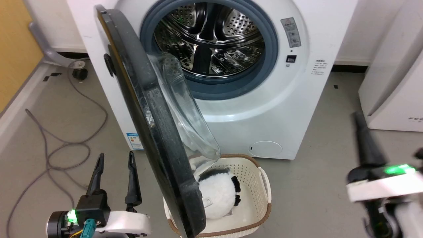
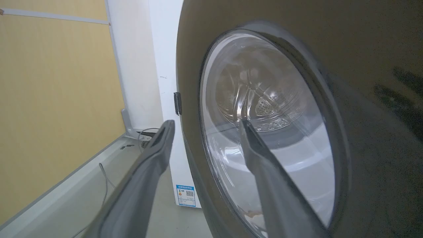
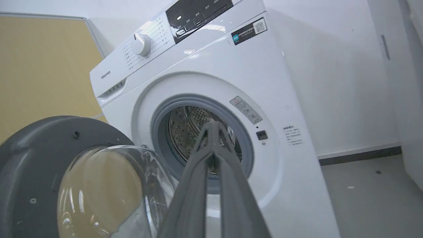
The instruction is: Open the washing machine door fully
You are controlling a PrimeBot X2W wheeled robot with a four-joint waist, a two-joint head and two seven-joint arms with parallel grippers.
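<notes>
Left gripper [image 1: 116, 154] (fingers spread, empty) hovers beside the half-open washing machine door [image 1: 138, 99]; right gripper [image 3: 213, 125] pinched closed.

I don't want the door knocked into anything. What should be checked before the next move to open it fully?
1. washing machine door unlatched, standing partway open: ok.
2. Fully open: not ok.
3. left gripper open, on the door's outer side: ok.
4. Left fingers touching the door: cannot tell.
5. right gripper shut, apart from the door: ok.
6. basket near the door's lower edge, clearance: cannot tell.
</notes>
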